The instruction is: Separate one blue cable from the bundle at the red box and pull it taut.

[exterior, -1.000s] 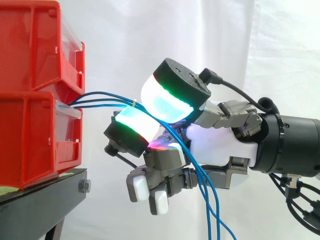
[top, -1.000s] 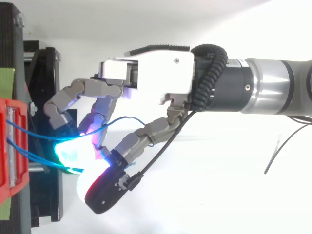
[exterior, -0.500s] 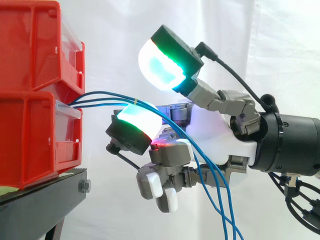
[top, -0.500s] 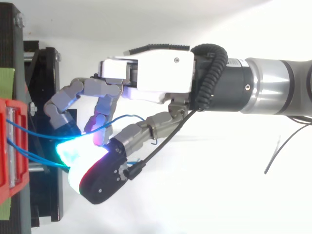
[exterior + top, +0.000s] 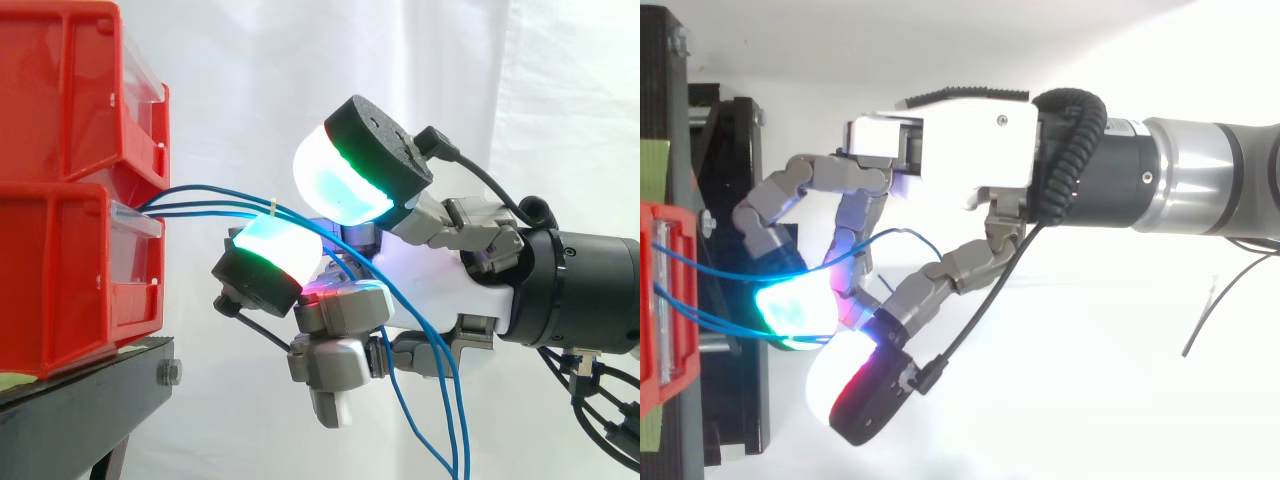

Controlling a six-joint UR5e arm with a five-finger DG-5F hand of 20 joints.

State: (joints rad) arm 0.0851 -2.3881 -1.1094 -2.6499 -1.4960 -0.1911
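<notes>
Several thin blue cables (image 5: 200, 190) come out of the lower red box (image 5: 60, 270) and run right into my hand (image 5: 440, 290), then hang down past the palm. A small pale tie (image 5: 272, 205) binds them just before the hand. The cables lie over a glowing cyan finger pad (image 5: 270, 250), and the green-glowing thumb pad (image 5: 345, 180) sits close above them. Lower fingers (image 5: 340, 360) curl in front of the hanging strands. From above, two cable strands (image 5: 710, 275) leave the red box (image 5: 660, 300), and one loops across a finger of the hand (image 5: 950, 150).
A second red bin (image 5: 60, 90) is stacked on the lower one. Both rest on a black stand (image 5: 80, 400), whose frame (image 5: 740, 200) lies under the fingertips in the top view. A white curtain hangs behind.
The thumb lifted high off the cables half a second ago and has come back down close over the cyan pad. The lower fingers have curled further inward.
</notes>
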